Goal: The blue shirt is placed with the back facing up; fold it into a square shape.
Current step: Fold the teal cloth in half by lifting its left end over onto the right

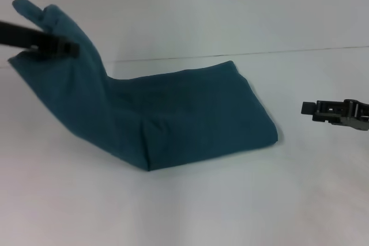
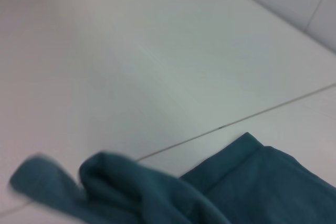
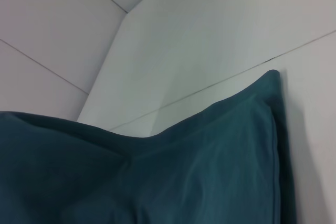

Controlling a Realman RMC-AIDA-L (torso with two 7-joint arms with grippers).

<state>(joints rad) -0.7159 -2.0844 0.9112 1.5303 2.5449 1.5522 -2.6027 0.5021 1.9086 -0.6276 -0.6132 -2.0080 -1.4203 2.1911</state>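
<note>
Left pincer clenched on one end of the blue shirt, lifted off the table (rest lies folded); right pincer idles aside, state unclear; risk: thin grip slipping mid-fold, skewing the square.

blue shirt | bunched, lifted edge | white table beneath

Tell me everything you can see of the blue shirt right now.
The blue shirt is plain dark teal, soft cloth with no lettering showing. It is already folded into a long band lying on the white table. Its left end is lifted off the table, bunched in the left gripper. The right gripper is apart from it.
</note>
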